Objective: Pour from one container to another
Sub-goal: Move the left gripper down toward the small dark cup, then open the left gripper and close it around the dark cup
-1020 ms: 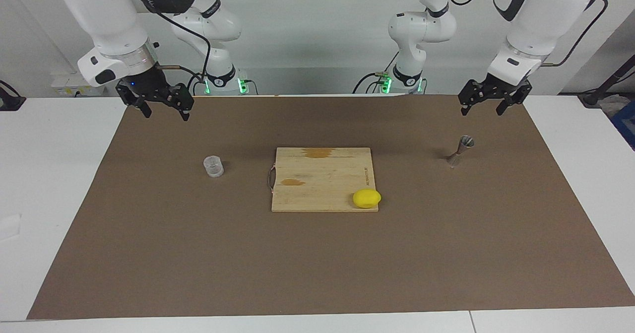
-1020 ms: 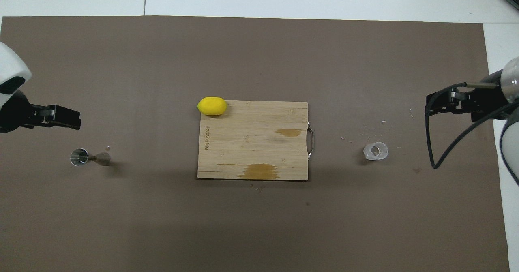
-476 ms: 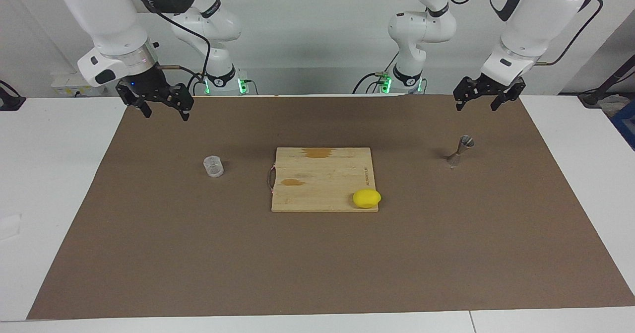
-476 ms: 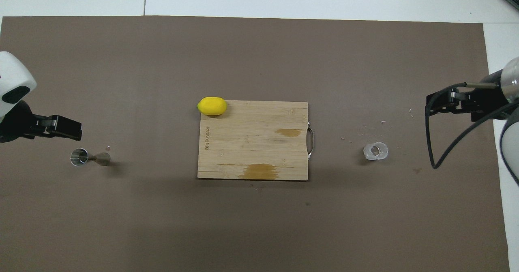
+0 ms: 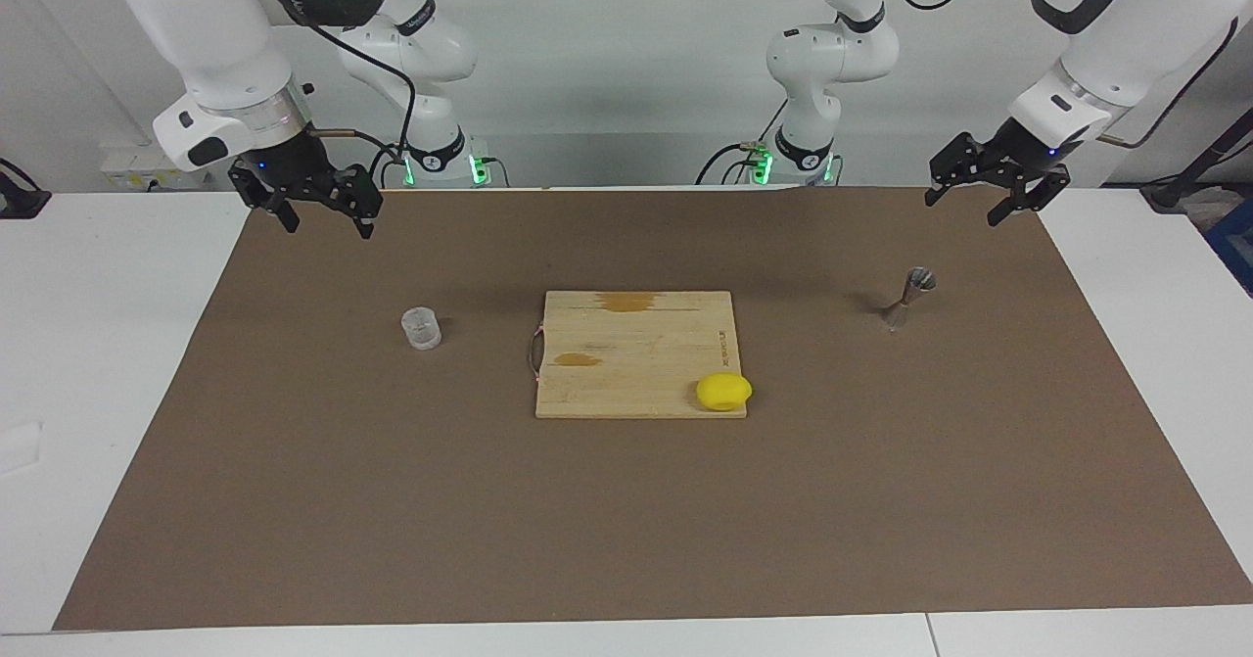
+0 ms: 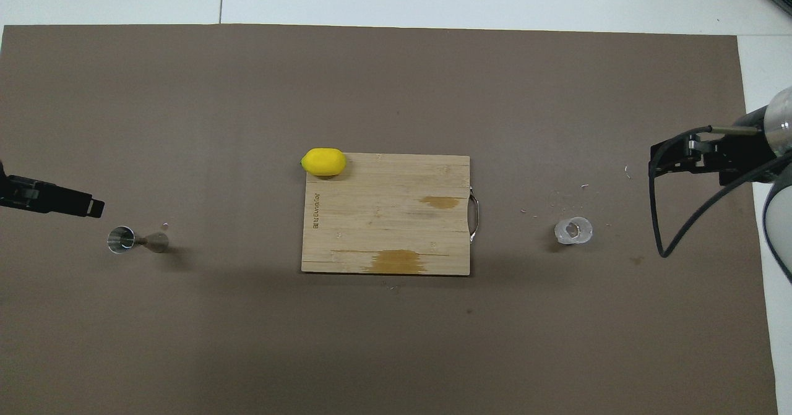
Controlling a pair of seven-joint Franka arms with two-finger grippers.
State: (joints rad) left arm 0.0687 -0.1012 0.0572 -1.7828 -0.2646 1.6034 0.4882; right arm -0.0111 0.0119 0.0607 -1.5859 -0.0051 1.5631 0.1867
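Observation:
The clear ribbed plastic cup [image 5: 422, 328] stands upright on the brown mat toward the right arm's end; it also shows in the overhead view [image 6: 573, 230]. The silver hourglass jigger [image 5: 908, 298] stands upright toward the left arm's end, also seen from above [image 6: 136, 240]. My right gripper [image 5: 326, 220] hangs open and empty in the air over the mat's edge, well apart from the cup; it shows in the overhead view [image 6: 659, 160]. My left gripper [image 5: 967, 206] is open and empty, raised over the mat near the jigger without touching it, and shows in the overhead view [image 6: 91, 206].
A wooden cutting board [image 5: 626, 363] with a metal handle lies mid-mat between cup and jigger, also seen from above [image 6: 387, 229]. A yellow lemon [image 5: 723, 391] rests on its corner farther from the robots, toward the left arm's end [image 6: 323, 161].
My left gripper has swung outward toward the left arm's end of the table and turned a little. The right arm, cup and jigger have not moved.

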